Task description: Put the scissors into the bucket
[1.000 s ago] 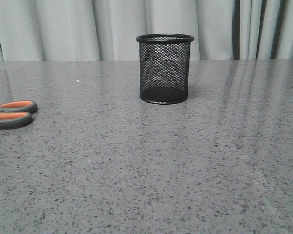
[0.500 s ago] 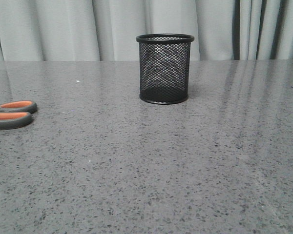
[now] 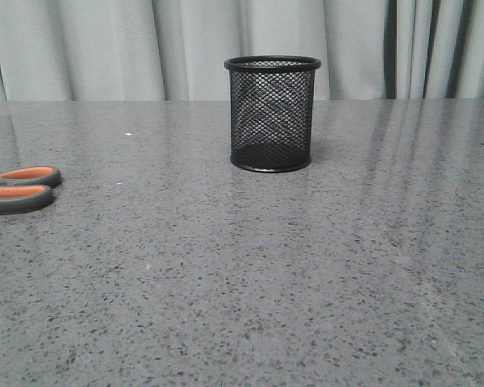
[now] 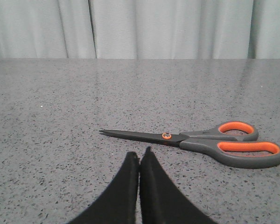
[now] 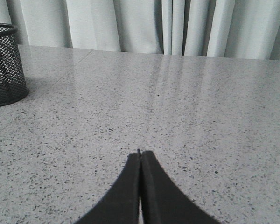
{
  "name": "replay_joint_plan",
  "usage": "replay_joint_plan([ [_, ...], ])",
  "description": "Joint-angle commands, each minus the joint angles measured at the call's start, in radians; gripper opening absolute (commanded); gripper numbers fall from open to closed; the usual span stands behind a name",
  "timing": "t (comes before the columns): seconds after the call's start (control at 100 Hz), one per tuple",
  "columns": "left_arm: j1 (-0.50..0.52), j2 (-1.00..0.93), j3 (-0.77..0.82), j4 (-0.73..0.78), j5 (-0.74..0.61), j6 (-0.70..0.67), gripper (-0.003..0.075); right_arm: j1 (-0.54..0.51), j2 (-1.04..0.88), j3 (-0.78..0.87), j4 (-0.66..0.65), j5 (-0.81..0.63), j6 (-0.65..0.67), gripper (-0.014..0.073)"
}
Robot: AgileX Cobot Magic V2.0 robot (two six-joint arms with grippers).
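The scissors (image 4: 210, 142) lie flat and closed on the grey table, dark blades pointing one way, grey handles lined with orange the other. In the front view only their handles (image 3: 20, 189) show at the left edge. The bucket (image 3: 272, 113), a black wire-mesh cup, stands upright at the table's middle back; it also shows in the right wrist view (image 5: 4, 65). My left gripper (image 4: 139, 156) is shut and empty, its tips a short way from the blades near the pivot. My right gripper (image 5: 140, 154) is shut and empty over bare table, well away from the bucket.
The grey speckled table (image 3: 306, 266) runs across all views. Pale curtains (image 3: 105, 48) hang behind its far edge. Neither arm shows in the front view.
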Motion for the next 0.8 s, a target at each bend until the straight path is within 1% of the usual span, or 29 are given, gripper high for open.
replay_joint_plan([
  [0.0, 0.0, -0.026, 0.027, -0.021, -0.108, -0.009, -0.0021, -0.005, -0.025, 0.016, 0.007, -0.083, -0.001, -0.0065],
  [0.2, 0.0, -0.026, 0.027, -0.12, -0.143, -0.009, -0.0021, -0.005, -0.025, 0.016, 0.084, -0.087, -0.001, -0.0065],
  [0.39, 0.0, -0.026, 0.027, -0.19, -0.159, -0.009, -0.0021, -0.005, -0.025, 0.016, 0.086, -0.099, -0.001, -0.0065],
  [0.49, 0.0, -0.026, 0.027, -0.197, -0.159, -0.009, -0.0021, -0.005, -0.025, 0.016, 0.101, -0.117, -0.001, -0.0065],
  [0.64, 0.0, -0.026, 0.027, -0.207, -0.159, -0.009, -0.0021, -0.005, -0.025, 0.016, 0.228, -0.145, -0.001, -0.0065],
  [0.71, 0.0, -0.026, 0.027, -0.275, -0.161, -0.009, -0.0021, -0.005, -0.025, 0.016, 0.303, -0.149, -0.001, -0.0065],
  [0.79, 0.0, -0.026, 0.027, -0.397, -0.161, -0.009, -0.0021, -0.005, -0.025, 0.016, 0.393, -0.159, -0.001, -0.0065],
])
